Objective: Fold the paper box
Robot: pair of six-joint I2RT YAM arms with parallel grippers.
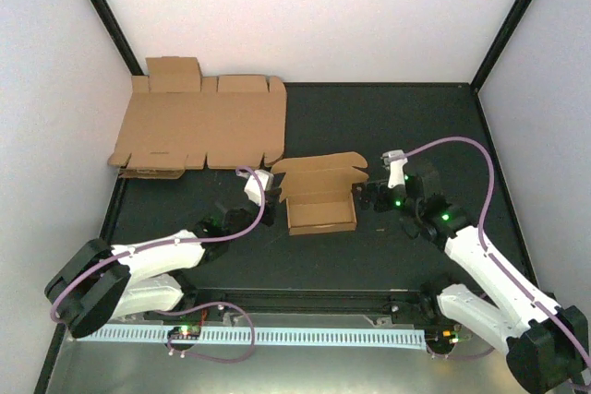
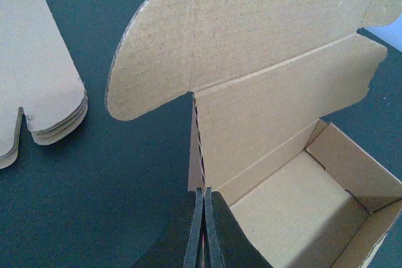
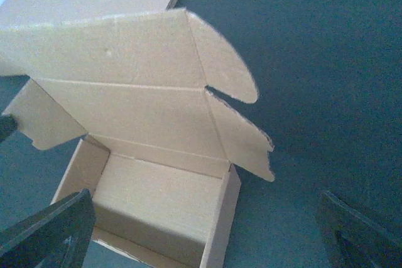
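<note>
Pinching the left side flap of the paper box's lid, the left gripper (image 2: pixel 202 202) is pressing its two fingers tight together on the thin cardboard. It is probably doing this so the box is not sliding or tipping while the other side gets worked on.

The right gripper (image 3: pixel 204 218) is spreading its fingers wide apart and holding nothing. It is waiting just beside the right end of the box, and I think it is getting ready to push a flap or the lid (image 2: pixel 264 29) down.

The box is sitting in the middle of the dark table (image 1: pixel 388 126), between the two grippers. Its bottom and walls are already up, and the lid is standing open at the back with its round ears sticking out. A pile of flat cardboard sheets (image 1: pixel 199 126) is lying well apart, at the far left.

The left arm is lying low and reaching in from the near left. The right arm is bending at the elbow and pointing in from the near right.
</note>
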